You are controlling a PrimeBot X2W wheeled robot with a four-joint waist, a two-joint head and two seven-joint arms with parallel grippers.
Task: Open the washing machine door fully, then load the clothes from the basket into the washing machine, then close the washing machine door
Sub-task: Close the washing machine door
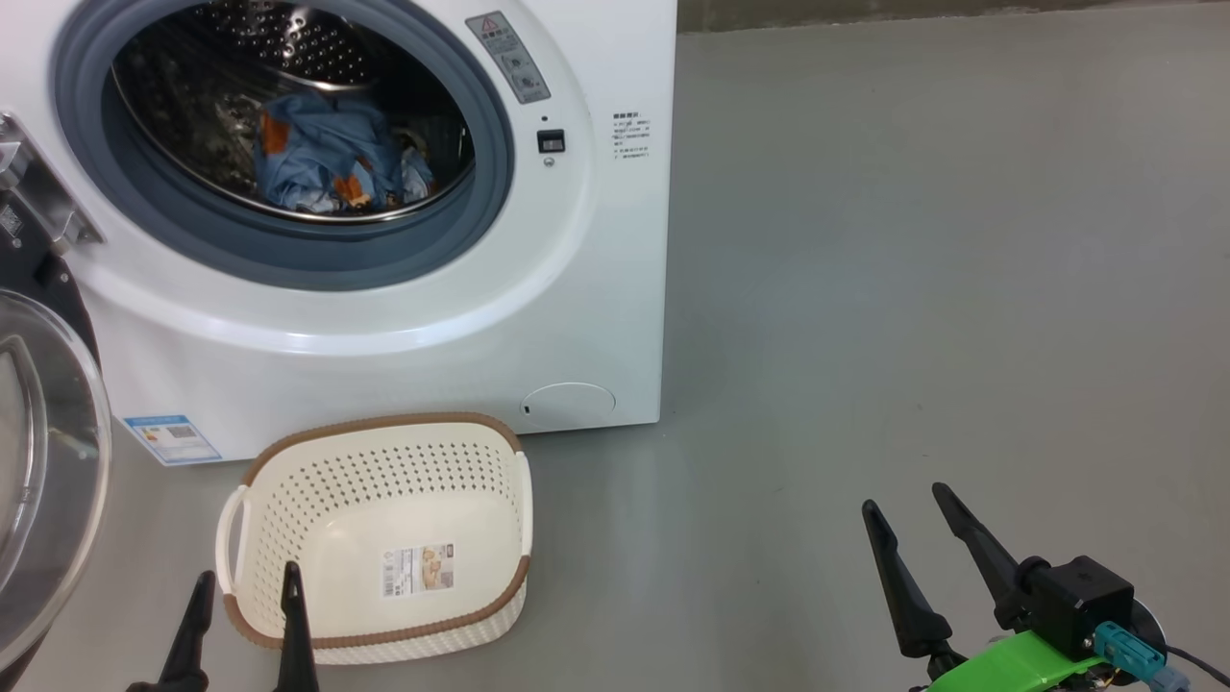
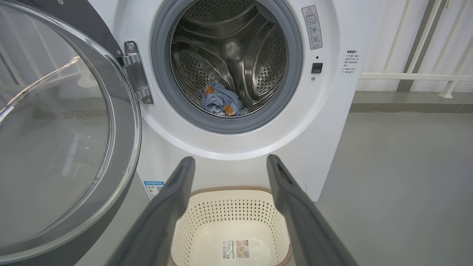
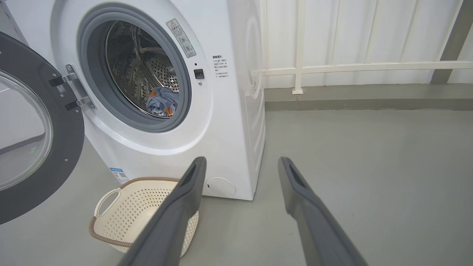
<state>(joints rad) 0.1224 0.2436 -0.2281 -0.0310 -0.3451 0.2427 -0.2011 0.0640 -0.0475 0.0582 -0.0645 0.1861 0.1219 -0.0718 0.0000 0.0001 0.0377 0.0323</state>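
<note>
The white washing machine [image 1: 404,327] stands with its door [image 1: 38,461] swung wide open to the left. Light blue clothes [image 1: 332,154] with orange-brown prints lie inside the steel drum, also visible as clothes [image 2: 221,101] and clothes [image 3: 162,101]. The cream basket [image 1: 384,538] sits on the floor before the machine, with only a paper label on its bottom. My left gripper [image 1: 245,591] is open at the basket's near rim, nothing between its fingers. My right gripper [image 1: 908,500] is open over bare floor to the right, also holding nothing.
Grey floor [image 1: 913,288] stretches to the right of the machine. A white railing and wall [image 3: 351,66] stand behind it. The open door [image 2: 55,129] takes up the space left of the basket [image 2: 229,229].
</note>
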